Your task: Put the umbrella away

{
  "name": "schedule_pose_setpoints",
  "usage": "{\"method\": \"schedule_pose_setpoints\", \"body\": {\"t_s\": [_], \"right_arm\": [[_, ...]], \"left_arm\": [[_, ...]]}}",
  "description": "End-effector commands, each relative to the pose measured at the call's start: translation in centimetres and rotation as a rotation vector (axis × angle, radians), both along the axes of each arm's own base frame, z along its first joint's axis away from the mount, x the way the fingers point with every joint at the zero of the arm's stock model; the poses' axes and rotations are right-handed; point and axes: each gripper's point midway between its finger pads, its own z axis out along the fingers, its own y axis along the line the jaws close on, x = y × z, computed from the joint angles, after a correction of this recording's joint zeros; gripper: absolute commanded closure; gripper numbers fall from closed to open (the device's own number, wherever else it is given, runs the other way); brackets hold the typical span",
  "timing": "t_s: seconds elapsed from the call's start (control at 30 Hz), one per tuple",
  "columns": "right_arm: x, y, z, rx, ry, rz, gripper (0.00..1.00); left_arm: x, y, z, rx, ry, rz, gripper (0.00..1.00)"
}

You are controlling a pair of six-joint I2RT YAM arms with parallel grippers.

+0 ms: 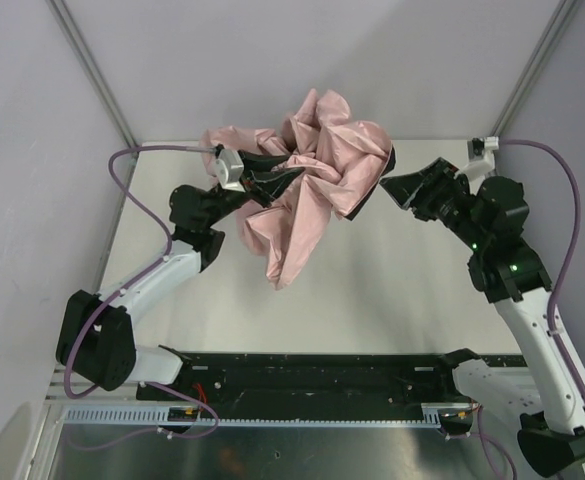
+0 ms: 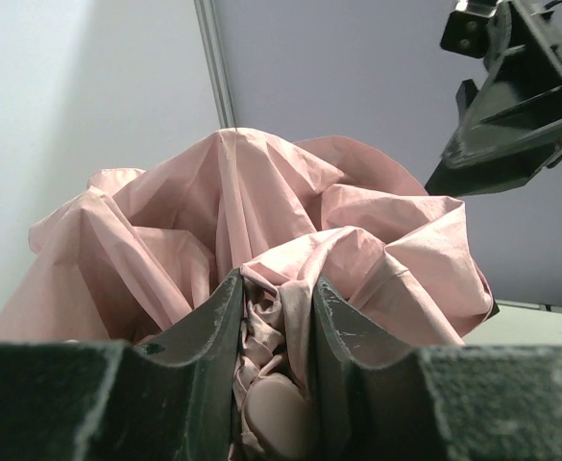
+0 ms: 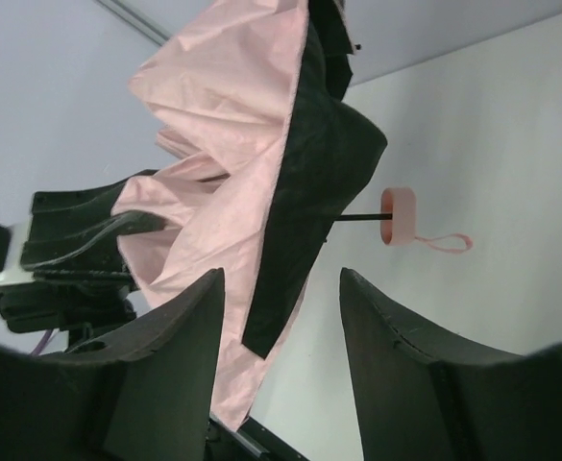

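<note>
Two arms up | left gripper [image 2: 276, 288] pinching crumpled umbrella [image 1: 317, 170] canopy, held above counter [image 1: 392, 280] | right gripper [image 3: 281, 279] spread beside fabric edge | shaft [image 3: 357, 217] points down, handle [image 3: 398, 215] lowest

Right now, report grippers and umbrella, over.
Left gripper shut on umbrella fabric. Right gripper open beside it, no grip. Handle out on shaft; loose fabric drooping.
</note>
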Motion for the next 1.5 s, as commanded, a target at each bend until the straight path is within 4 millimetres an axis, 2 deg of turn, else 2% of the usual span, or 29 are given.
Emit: {"method": "schedule_pose_setpoints", "body": {"t_s": [0.0,0.23,0.43,0.57,0.63,0.73,0.83,0.93,1.1,1.23,1.33,1.4,1.47], "right_arm": [[1.8,0.5,1.3,0.001,-0.036,-0.023,0.46],[3.8,1.7,0.2,-0.042,-0.011,-0.046,0.45],[4.0,0.4,-0.6,-0.100,-0.005,-0.112,0.72],[3.8,0.8,-0.4,-0.088,-0.009,-0.064,0.95],[3.2,0.9,-0.2,-0.086,-0.017,-0.041,0.99],[1.6,1.4,0.8,-0.080,-0.080,0.030,1.00],[-0.8,2.7,2.6,-0.050,-0.204,0.156,1.00],[-3.8,4.6,4.2,0.028,-0.331,0.323,1.00],[-9.6,8.8,4.9,0.150,-0.462,0.631,1.00],[-13.9,12.4,4.6,0.208,-0.543,0.829,1.00],[-16.2,15.0,3.5,0.235,-0.557,0.947,1.00],[-16.2,16.7,1.6,0.208,-0.528,0.964,1.00],[-14.7,18.3,-0.8,0.152,-0.467,0.905,1.00]], "left_arm": [[-1.5,0.9,3.5,-0.044,-0.146,0.050,1.00],[-1.1,0.6,3.2,-0.028,-0.146,0.067,1.00],[-1.1,0.6,3.3,-0.031,-0.140,0.068,1.00],[-1.4,0.5,3.7,-0.042,-0.127,0.052,1.00],[-1.1,0.9,4.1,-0.066,-0.103,0.064,1.00],[-0.5,1.6,5.0,-0.121,-0.021,0.049,1.00],[0.1,1.8,5.6,-0.157,0.049,0.015,1.00],[0.7,1.6,5.4,-0.166,0.088,-0.006,1.00],[1.1,1.6,5.6,-0.207,0.139,-0.018,1.00],[0.9,1.5,6.1,-0.244,0.168,-0.051,1.00],[0.7,1.4,6.3,-0.264,0.194,-0.087,1.00],[0.5,1.2,6.5,-0.276,0.218,-0.126,1.00],[-0.2,0.9,7.0,-0.285,0.229,-0.180,1.00]]}}
